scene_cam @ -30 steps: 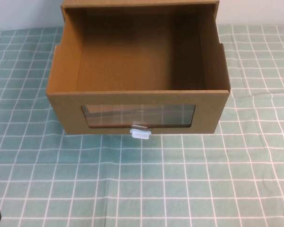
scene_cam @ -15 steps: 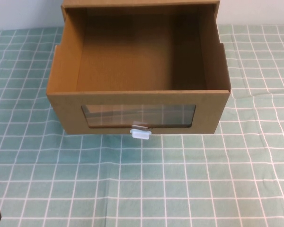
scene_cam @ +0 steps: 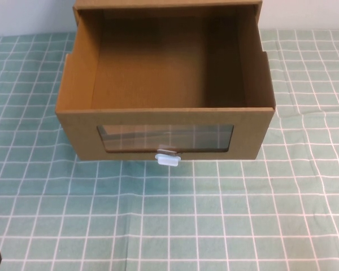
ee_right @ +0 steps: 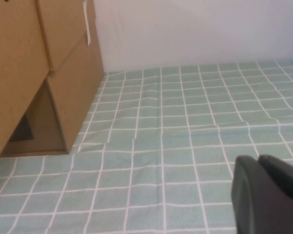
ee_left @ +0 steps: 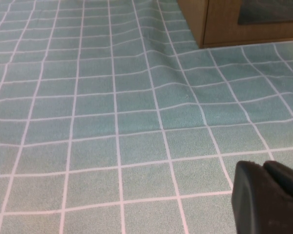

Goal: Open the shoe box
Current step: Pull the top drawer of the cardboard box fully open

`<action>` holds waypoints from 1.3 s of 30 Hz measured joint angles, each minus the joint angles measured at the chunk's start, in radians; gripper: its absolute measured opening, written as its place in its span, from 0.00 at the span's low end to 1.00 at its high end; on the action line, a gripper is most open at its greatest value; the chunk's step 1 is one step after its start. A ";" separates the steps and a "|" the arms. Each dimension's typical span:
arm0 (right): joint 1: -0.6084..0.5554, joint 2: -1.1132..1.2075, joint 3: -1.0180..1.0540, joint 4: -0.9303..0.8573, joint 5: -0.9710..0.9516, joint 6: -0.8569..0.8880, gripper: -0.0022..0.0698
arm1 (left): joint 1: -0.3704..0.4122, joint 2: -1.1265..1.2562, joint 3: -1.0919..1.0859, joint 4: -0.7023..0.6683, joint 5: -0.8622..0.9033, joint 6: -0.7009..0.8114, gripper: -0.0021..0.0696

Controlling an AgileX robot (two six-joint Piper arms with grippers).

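A green cloth [scene_cam: 214, 226] with a white grid covers the whole surface and lies in soft ripples. A plain white wall [scene_cam: 305, 14] runs along its edge at 12 o'clock. The light is even.

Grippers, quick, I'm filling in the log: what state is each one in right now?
Left gripper: shut, empty, over the tablecloth, clear of the shoe box.
Right gripper: shut, empty, over the tablecloth beside the shoe box.

Brown shoe box [scene_cam: 165, 121], green-checked cloth [scene_cam: 214, 214]
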 joint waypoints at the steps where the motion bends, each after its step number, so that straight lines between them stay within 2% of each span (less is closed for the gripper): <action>1: -0.005 0.000 0.019 0.021 -0.018 -0.012 0.01 | 0.000 0.000 0.000 0.000 0.000 0.000 0.02; 11: -0.012 0.000 0.145 0.050 -0.038 -0.039 0.01 | 0.000 0.000 0.000 0.000 0.000 0.000 0.02; 17: -0.012 -0.005 0.145 -0.098 0.024 -0.030 0.01 | 0.000 0.000 0.000 0.000 0.000 0.000 0.02; 24: -0.012 -0.010 0.145 -0.253 0.026 0.155 0.01 | 0.000 0.000 0.000 0.000 0.000 0.000 0.02; 39: -0.012 -0.022 0.145 -0.217 0.028 0.166 0.01 | 0.000 0.000 0.000 0.000 0.000 0.000 0.02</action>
